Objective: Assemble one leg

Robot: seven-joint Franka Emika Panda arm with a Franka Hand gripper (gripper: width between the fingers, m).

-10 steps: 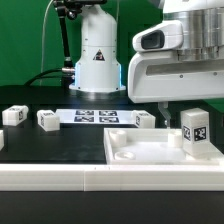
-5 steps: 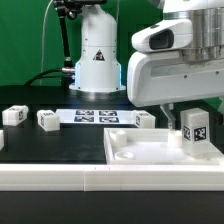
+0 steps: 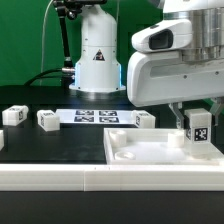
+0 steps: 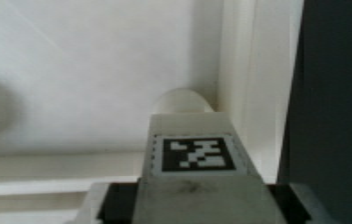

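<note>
bottom edge: long white rim bar (image 3: 60, 178) | lower right: flat white panel (image 3: 135, 152) with recessed corners | right: gripper (image 3: 196, 124) clamped on the upright leg (image 3: 199, 137), tag facing the camera, at panel's right side, contact with the panel unclear | middle row: left spare leg (image 3: 12, 115), second spare leg (image 3: 47, 119), third spare leg (image 3: 143, 119) just behind the panel | behind: marker board (image 3: 95, 116)

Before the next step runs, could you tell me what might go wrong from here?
The tool holds the leg upright at a corner of the panel; if misaligned there, it may jam or tilt. The fingers appear to clamp only its upper end, so pressing could make it slip.
</note>
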